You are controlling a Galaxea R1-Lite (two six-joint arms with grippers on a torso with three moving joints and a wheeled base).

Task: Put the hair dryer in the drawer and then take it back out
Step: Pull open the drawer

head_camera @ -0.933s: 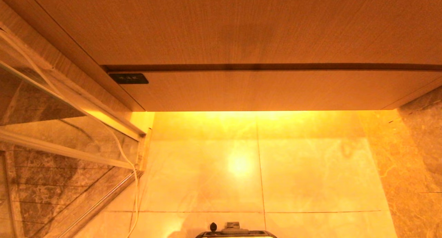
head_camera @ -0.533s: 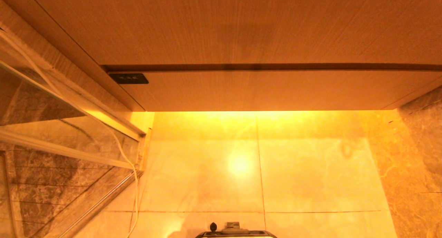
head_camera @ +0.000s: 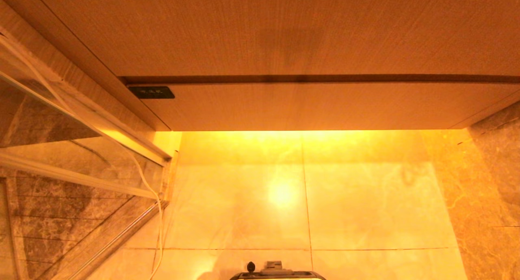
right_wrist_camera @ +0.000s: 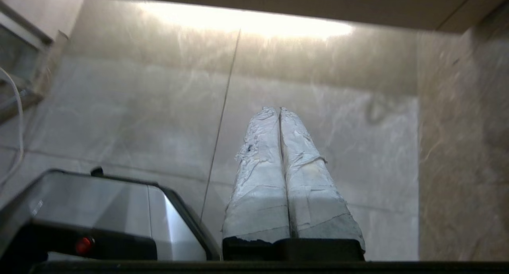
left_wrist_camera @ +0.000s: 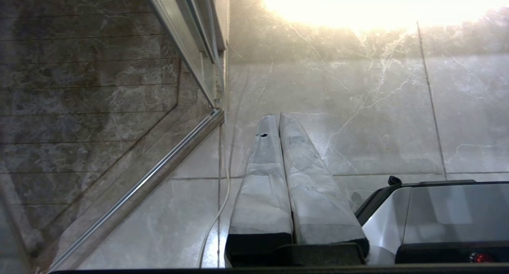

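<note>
Head view shows the drawer (head_camera: 308,107) pushed fully in under the tabletop (head_camera: 284,32); the hair dryer is nowhere visible. Left pincer (left_wrist_camera: 278,119) and right pincer (right_wrist_camera: 279,111) hang pressed together above the floor (head_camera: 365,207), the left still, the right moving.

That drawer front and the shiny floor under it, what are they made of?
The drawer looks like matt wood or wood-look laminate: fine straight grain runs across its flat, handleless front. The floor seems to be polished marble or marble-look tile: pale veins, thin joints, and a bright glare spot.
</note>
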